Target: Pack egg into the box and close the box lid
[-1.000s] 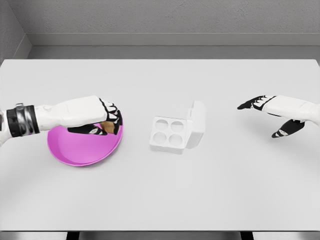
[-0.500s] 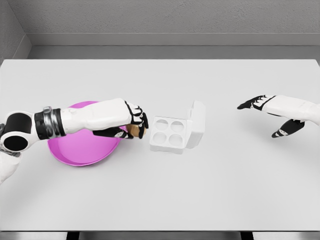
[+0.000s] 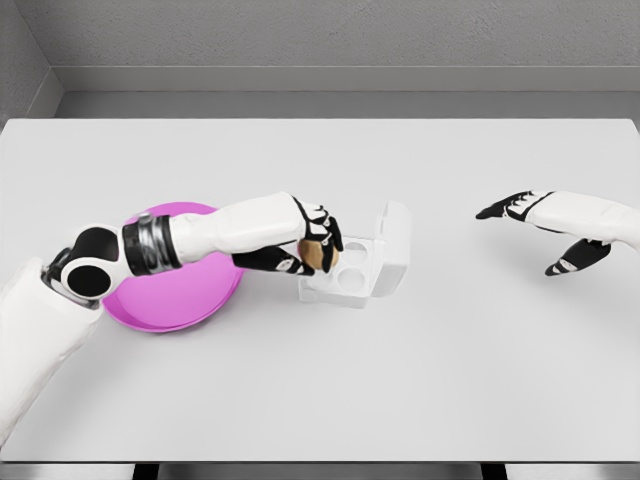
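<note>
The left hand (image 3: 305,243), a second ago curled over the egg (image 3: 315,254) inside the pink bowl (image 3: 165,300), is now carried to the right, clear of the bowl, and is held over the left cups of the open white box (image 3: 350,268), with the brown egg gripped in its fingers (image 3: 325,228). More of the bowl's inside is uncovered than before, and the left arm is stretched further across the table, so that its elbow joint and upper arm are brought into view at the lower left.
</note>
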### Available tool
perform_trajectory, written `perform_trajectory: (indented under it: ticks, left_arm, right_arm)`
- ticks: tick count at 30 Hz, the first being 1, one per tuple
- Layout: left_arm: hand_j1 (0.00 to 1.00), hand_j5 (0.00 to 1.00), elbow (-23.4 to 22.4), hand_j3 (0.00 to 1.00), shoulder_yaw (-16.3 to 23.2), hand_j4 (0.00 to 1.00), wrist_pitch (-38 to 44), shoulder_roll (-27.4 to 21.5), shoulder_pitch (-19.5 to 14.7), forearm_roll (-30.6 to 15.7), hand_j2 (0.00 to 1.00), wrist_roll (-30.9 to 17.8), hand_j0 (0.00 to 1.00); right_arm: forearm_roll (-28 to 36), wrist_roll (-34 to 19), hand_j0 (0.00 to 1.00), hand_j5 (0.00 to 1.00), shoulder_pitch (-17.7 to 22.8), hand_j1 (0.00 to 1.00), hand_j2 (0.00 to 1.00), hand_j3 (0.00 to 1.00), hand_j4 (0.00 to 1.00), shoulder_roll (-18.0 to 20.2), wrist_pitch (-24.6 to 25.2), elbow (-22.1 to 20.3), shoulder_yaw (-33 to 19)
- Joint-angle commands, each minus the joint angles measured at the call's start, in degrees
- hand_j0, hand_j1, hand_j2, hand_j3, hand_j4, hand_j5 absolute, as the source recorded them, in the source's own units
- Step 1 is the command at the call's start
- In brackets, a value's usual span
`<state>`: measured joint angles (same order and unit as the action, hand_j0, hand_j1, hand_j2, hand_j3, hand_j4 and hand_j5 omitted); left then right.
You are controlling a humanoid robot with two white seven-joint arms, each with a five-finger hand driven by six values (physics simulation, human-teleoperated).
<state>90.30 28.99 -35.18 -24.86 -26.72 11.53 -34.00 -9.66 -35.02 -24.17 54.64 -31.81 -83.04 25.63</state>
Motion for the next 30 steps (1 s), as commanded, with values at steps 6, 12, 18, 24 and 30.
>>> perform_trajectory:
  ticks: [6, 12, 18, 24, 30]
  left_arm:
    - [0.33, 0.33, -1.00, 0.33, 0.10, 0.33, 0.18, 1.39, -0.26, -7.32, 0.33, 0.16, 0.33]
    - [0.32, 0.32, -1.18, 0.32, 2.12, 0.32, 0.18, 1.48, -0.26, -10.92, 0.32, 0.16, 0.32]
    - [0.32, 0.32, -4.51, 0.32, 2.03, 0.32, 0.18, 1.57, -0.70, -13.73, 0.32, 0.33, 0.32]
    - [0.32, 0.32, -7.33, 0.32, 2.12, 0.32, 0.18, 3.15, -0.97, -15.93, 0.32, 0.16, 0.32]
    - [0.32, 0.32, -7.33, 0.32, 3.52, 0.32, 0.18, 3.42, -0.61, -19.09, 0.32, 0.16, 0.32]
  right_arm:
    - [0.34, 0.02, 1.00, 1.00, 0.00, 1.00, 1.00, 1.00, 1.00, 0.12, 0.08, -0.02, 0.30]
    - [0.34, 0.02, 1.00, 1.00, -0.79, 1.00, 1.00, 1.00, 1.00, 0.12, -1.41, 0.33, 1.97]
    - [0.34, 0.02, 1.00, 1.00, -0.88, 1.00, 1.00, 1.00, 1.00, 0.12, -3.19, 0.42, 2.32]
    - [0.26, 0.02, 1.00, 1.00, -1.23, 1.00, 1.00, 1.00, 1.00, 0.03, -3.19, 5.43, 2.23]
    - [0.34, 0.02, 1.00, 1.00, -1.14, 1.00, 1.00, 1.00, 1.00, -0.06, -3.19, 5.43, 2.23]
